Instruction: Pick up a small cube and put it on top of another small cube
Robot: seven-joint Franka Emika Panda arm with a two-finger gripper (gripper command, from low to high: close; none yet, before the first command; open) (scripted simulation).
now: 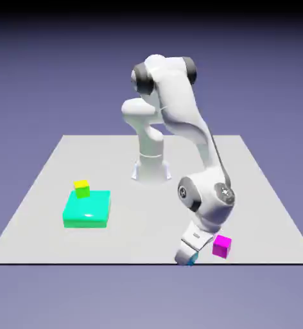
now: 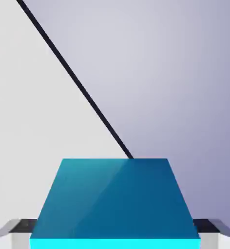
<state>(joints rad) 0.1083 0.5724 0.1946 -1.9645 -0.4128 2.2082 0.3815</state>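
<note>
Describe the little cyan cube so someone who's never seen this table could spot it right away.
Follow the white arm down to its pincer at the table's near edge. The cyan cube sits between the fingers, mostly hidden. Its magenta neighbour stands free just toward the exterior view's right; the yellow-green cube sits on the teal block.

Even, soft rendered light, sharp throughout; a pale sheen crosses the cyan cube (image 2: 114, 199).

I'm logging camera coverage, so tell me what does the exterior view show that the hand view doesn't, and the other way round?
Only the exterior view shows the arm, the magenta cube, and the yellow-green cube on the flat teal block. Only the hand view shows the cyan cube's broad face filling the space between the fingertips. Both show the tool, the cyan cube and the table edge.
</note>
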